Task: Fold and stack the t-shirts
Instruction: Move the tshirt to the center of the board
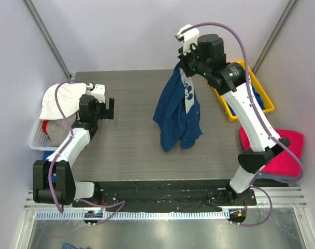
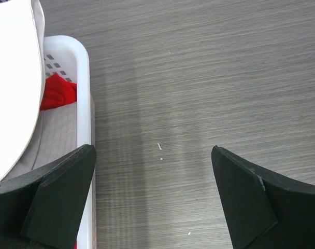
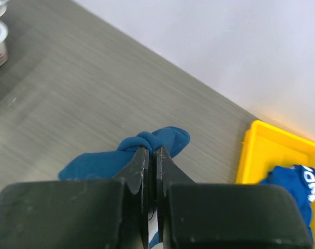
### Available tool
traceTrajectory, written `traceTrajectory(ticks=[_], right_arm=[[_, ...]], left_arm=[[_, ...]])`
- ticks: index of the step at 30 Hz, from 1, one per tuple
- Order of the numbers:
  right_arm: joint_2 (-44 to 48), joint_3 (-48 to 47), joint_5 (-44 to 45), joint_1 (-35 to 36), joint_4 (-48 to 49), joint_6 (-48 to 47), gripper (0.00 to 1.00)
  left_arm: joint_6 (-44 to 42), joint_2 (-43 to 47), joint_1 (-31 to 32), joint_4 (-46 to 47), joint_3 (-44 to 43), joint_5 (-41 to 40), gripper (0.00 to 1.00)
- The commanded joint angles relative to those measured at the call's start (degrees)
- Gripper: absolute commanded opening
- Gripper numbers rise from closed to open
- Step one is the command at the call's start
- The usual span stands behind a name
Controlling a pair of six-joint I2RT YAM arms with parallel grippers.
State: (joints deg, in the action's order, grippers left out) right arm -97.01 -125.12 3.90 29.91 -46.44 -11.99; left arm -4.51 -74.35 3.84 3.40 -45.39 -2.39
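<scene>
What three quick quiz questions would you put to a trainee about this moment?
1. True or false: the left gripper is shut on a t-shirt.
2. What hangs from the right gripper? A: a navy t-shirt with a white print. B: a green towel. C: nothing.
3. What colour is the bin that holds the royal-blue t-shirt?
Key: 1 false, it is open and holds nothing; 2 A; 3 yellow.
</scene>
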Motion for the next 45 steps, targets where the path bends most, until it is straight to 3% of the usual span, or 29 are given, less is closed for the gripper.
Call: traceTrajectory(ticks=[1, 19, 24, 45], right_arm=[[-0.7, 1.0, -1.0, 3.8, 1.6, 0.3, 0.01], [-20.4, -4.6, 6.0, 8.0, 6.0, -3.7, 0.01], [-26.8, -12.2, 9.7, 8.0, 7.2, -6.6, 0.01], [-34.5, -14.4, 30.8, 5.0, 24.5, -19.7, 0.01]], left_arm=[[0.0, 1.2, -0.1, 1.1, -2.8, -0.6, 1.00], [-0.3, 2.6, -0.1, 0.3, -0.9, 0.5, 1.00], [-0.5, 3.5, -0.1, -0.1, -0.1, 0.5, 1.00], [-0.6, 2.8, 0.0, -1.0, 0.6, 2.2, 1.00]])
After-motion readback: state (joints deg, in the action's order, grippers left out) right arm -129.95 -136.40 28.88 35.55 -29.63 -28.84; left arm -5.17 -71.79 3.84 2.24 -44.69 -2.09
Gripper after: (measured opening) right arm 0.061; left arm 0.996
